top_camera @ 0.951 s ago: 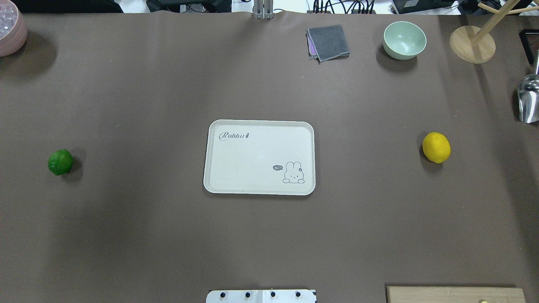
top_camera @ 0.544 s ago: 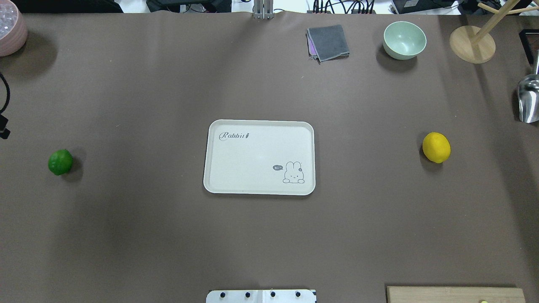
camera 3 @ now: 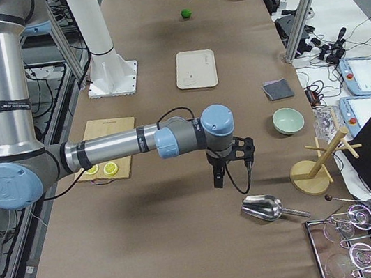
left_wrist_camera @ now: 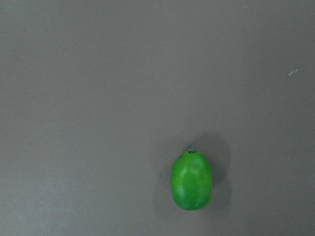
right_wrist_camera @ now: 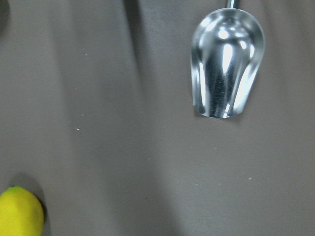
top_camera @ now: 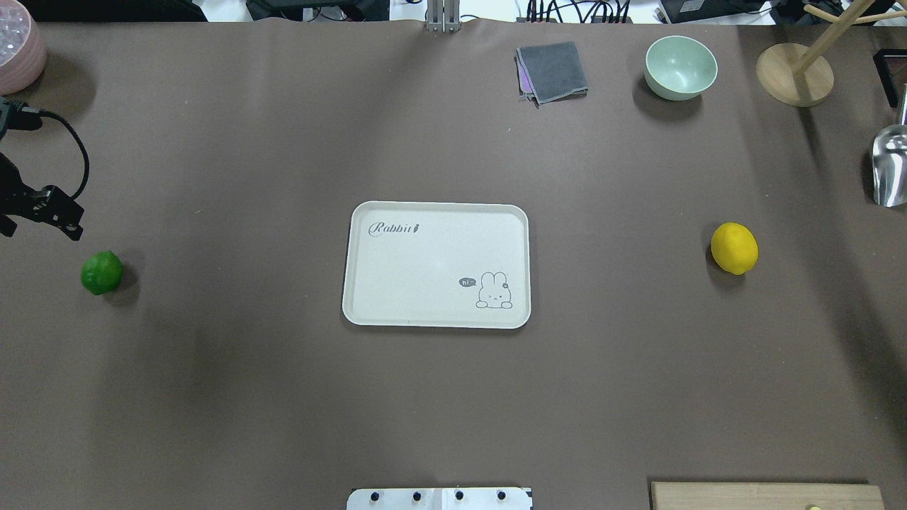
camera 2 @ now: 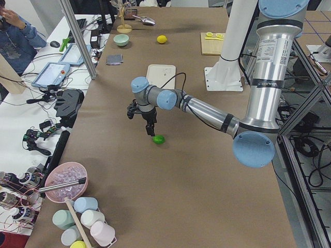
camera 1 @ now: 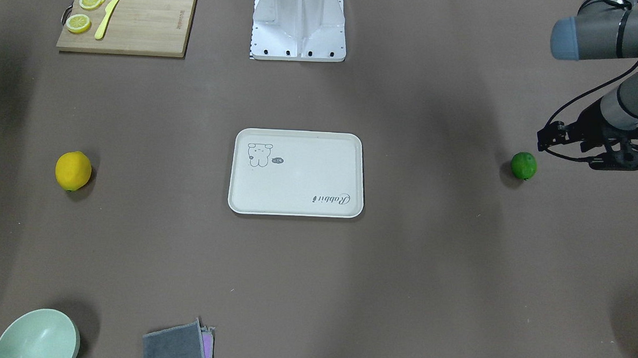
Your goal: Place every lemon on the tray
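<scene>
tray [top_camera: 425, 262] is sitting bare mid-table, green lemon [top_camera: 101, 273] near the left edge, yellow lemon [top_camera: 734, 248] near the right. left gripper [camera 2: 150, 129] is hovering beside the green one, likely lining up a grasp; it is wide open, as is right gripper [camera 3: 217, 176].
</scene>
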You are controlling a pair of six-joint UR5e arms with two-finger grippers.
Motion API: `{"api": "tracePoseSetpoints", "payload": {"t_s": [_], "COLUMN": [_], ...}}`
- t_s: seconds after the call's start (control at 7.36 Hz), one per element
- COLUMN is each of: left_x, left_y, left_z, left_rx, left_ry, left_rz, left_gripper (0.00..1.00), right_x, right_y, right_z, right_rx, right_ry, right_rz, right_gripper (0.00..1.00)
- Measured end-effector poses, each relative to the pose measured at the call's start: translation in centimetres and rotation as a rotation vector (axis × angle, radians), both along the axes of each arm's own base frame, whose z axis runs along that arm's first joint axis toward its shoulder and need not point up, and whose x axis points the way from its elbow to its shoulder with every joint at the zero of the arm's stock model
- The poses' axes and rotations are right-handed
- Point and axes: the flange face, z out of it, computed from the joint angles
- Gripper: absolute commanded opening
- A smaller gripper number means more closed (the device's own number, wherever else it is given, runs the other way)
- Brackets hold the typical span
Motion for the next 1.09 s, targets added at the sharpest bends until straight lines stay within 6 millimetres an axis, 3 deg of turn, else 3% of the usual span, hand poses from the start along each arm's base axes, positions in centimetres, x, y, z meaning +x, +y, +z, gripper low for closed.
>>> {"api": "tracePoseSetpoints", "payload": {"t_s": [0.27, 0.41, 0.82, 1.09], "left_x": [1.7, 2.7, 4.6, 5.3], "left_y": [-0.2, -0.1, 1.1, 1.9], "left_z": [1.3, 2.0, 5.3, 7.2], "left_rx": [-0.005, -0.003, -0.002, 0.004], "left_ry": [0.016, 0.025, 0.047, 0.063], "left_rz": [-0.024, -0.035, -0.053, -0.073], "left_gripper": [0.98, 0.98, 0.98, 0.97], "right_x": [-5.9, -9.4, -19.1, -22.8], "right_y": [-2.3, -2.6, -1.7, -1.1], "right_z": [-3.3, -4.1, -5.8, -6.1], "right_rx": [-0.004, 0.005, 0.010, 0.011], "right_ry": [-0.018, -0.031, -0.060, -0.043], "right_rz": [-0.022, -0.039, -0.091, -0.124], "right_gripper": [1.00, 1.00, 1.00, 1.00]}}
